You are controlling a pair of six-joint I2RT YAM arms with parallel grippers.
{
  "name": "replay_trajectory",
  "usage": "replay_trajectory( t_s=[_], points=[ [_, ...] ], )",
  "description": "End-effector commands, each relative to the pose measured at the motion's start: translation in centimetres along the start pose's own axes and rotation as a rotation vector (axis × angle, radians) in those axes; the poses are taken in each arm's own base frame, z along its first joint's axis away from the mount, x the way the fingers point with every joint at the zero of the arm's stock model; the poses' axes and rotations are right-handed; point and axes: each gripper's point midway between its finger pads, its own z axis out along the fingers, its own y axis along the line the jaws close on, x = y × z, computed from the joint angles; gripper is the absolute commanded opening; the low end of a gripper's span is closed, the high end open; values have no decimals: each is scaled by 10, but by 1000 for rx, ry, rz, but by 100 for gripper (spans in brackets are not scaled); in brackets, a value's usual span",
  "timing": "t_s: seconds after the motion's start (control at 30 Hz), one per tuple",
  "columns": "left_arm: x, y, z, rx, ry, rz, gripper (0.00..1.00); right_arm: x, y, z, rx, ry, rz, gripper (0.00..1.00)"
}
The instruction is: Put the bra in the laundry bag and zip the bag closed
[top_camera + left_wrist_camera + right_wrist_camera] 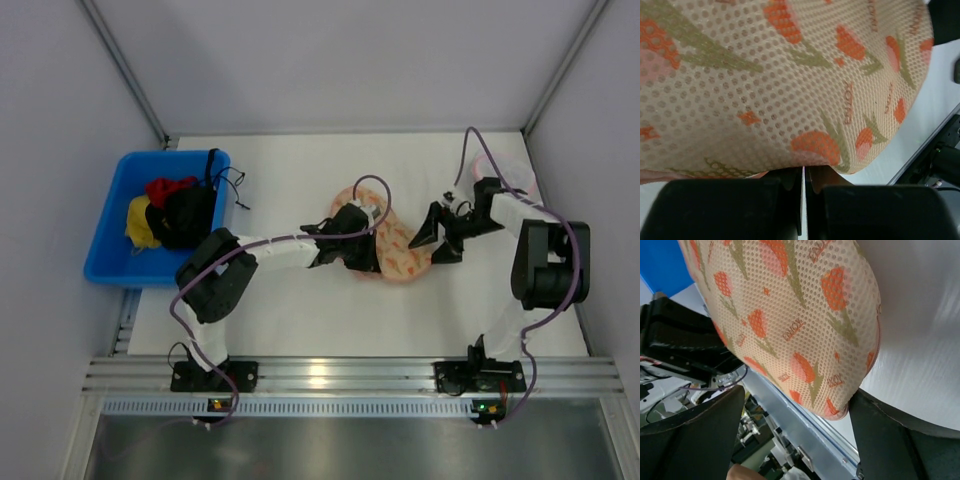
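The bra is nowhere in view, neither on the table (300, 300) nor hanging from either arm. As the laundry bag (400, 250) bulges in a dome in both wrist views, I judge that the bra already lies inside it and that the zipping step is in hand, though no view shows inside the pouch. The bag rests near the middle of the table, between the two arms. The left end effector (803, 182) is clenched on the bag's near edge, its fingers pressed almost together with a sliver of orange-pink trim between them; whether that is the zip pull I cannot tell. The right end effector (436, 243) is released, its fingers spread wide around the bag's right lobe, one against its edge. The next move calls for one arm to pin the fabric while the other finds the slider and draws it along the curved rim without dragging the whole pouch. Counted: one laundry bag, no visible bra, two end effectors, one blue bin (105, 235) at the far left holding a red (168, 188), a yellow (140, 225) and a black garment (185, 215), and one small round mesh item (515, 175) behind the right arm.
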Motion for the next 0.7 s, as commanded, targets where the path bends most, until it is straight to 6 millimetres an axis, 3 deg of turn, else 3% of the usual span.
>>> replay_trajectory(
  t_s=[0.0, 0.13, 0.23, 0.4, 0.5, 0.53, 0.6, 0.63, 0.67],
  points=[
    [-18, -20, 9, 28, -44, -76, 0, -1, 13, -24, -4, 7, -37, 84],
    [-16, -20, 8, 24, -42, -120, 0, -34, -12, -61, 85, -84, -98, 85],
    [-10, -20, 2, 39, -34, -135, 0, -54, -18, -82, 131, -155, -210, 84],
    [1, -25, -4, 82, 14, -147, 0, -62, -14, -105, 220, -236, -508, 82],
    [4, -30, -6, 116, 43, -151, 0, -63, -5, -119, 261, -291, -693, 77],
    [7, -33, -6, 141, 66, -149, 0, -61, 9, -127, 275, -331, -772, 74],
    [6, -38, -7, 169, 82, -145, 0, -64, 12, -127, 341, -372, -898, 70],
    [7, -39, -6, 177, 95, -146, 0, -57, 30, -125, 363, -393, -1007, 67],
    [5, -42, -7, 188, 104, -145, 0, -60, 25, -118, 416, -414, -1076, 65]
  ],
)
